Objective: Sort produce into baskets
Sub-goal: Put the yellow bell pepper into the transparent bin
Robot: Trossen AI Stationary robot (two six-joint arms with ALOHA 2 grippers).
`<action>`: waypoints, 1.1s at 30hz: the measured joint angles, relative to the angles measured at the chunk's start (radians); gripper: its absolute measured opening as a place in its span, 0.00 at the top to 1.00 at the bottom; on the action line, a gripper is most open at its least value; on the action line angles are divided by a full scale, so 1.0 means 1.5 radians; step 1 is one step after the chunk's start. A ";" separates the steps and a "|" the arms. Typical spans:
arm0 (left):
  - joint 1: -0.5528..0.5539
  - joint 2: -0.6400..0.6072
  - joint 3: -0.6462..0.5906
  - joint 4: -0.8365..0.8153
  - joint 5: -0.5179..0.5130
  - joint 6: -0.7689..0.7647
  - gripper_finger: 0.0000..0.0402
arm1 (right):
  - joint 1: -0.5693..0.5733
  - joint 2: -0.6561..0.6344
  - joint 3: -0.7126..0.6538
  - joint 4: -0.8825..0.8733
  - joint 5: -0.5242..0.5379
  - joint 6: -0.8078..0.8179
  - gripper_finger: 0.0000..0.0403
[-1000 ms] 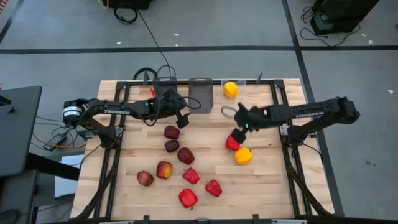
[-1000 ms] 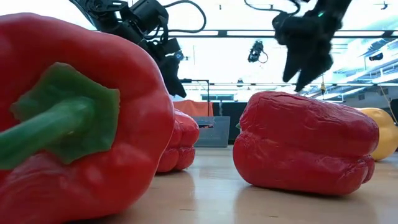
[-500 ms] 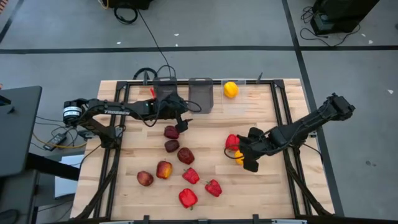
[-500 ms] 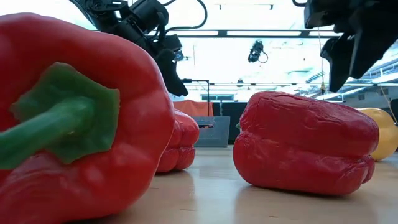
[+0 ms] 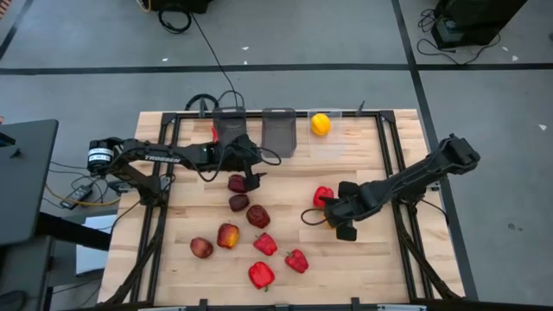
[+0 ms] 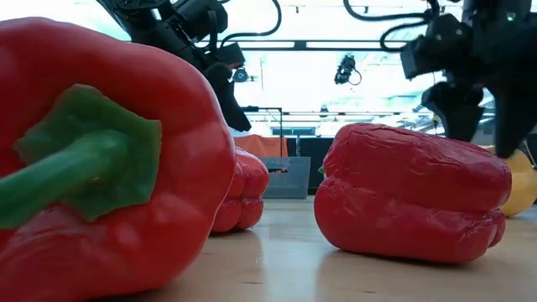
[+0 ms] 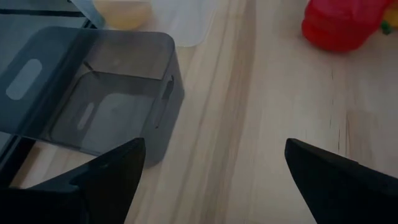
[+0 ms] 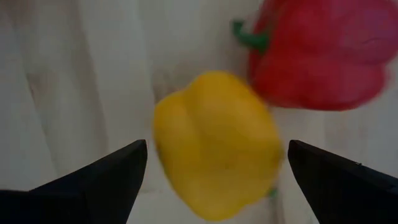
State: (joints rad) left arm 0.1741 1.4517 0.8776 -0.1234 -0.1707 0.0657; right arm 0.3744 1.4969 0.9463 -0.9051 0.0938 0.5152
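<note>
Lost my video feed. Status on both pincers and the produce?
Right pincer open over yellow pepper, red pepper touching it. Left pincer open, empty, near grey bin.

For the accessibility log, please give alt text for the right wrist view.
The right gripper, fingers wide open, is poised over a yellow bell pepper lying on the wooden table. A red bell pepper with a green stem lies right beside it.
</note>
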 joint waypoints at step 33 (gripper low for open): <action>0.000 0.000 0.000 -0.001 -0.027 -0.012 0.02 | -0.294 -0.184 0.000 0.121 0.306 -0.076 0.16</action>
State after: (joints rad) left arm 0.1745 1.4517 0.8776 -0.1242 -0.2108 0.0479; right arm -0.0669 1.2206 0.9463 -0.7237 0.5529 0.4006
